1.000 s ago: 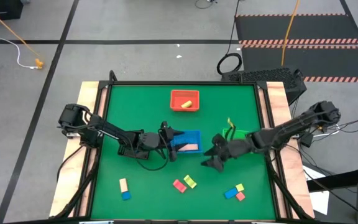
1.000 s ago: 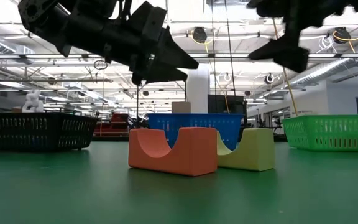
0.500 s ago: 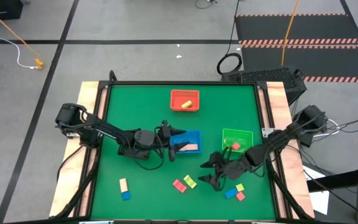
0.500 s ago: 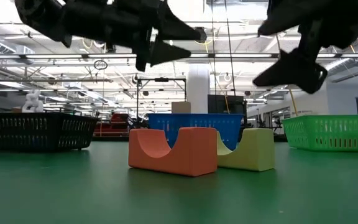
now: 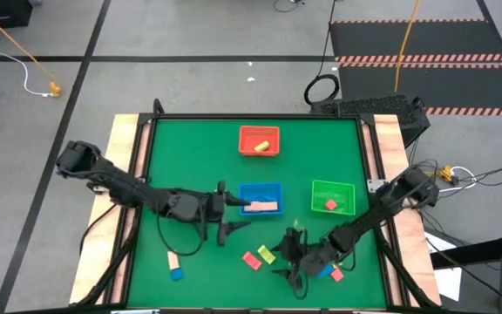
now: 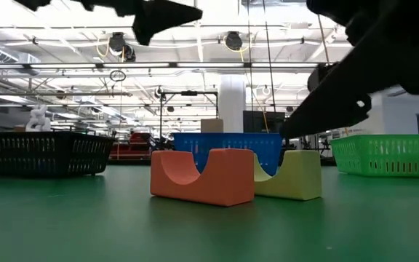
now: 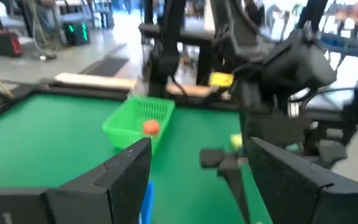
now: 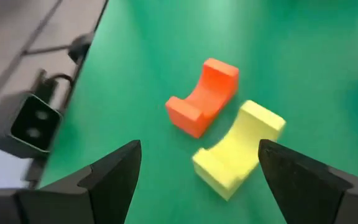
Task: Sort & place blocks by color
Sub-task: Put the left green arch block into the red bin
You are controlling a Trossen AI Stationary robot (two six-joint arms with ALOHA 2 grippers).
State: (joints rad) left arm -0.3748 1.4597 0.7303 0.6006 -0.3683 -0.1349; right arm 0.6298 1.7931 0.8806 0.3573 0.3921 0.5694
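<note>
Beside the red block point(image 5: 251, 259) and yellow block point(image 5: 267, 255), right gripper point(image 5: 288, 262) hovers, jaws apart, left gripper point(image 5: 227, 212) likewise.

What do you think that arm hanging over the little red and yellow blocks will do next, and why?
Probably the right gripper lowers onto the yellow block or the red block beside it. Its fingers stand open with nothing between them, and its wrist view shows both blocks lying close together on the green mat just ahead. The left gripper waits open by the blue tray.
</note>
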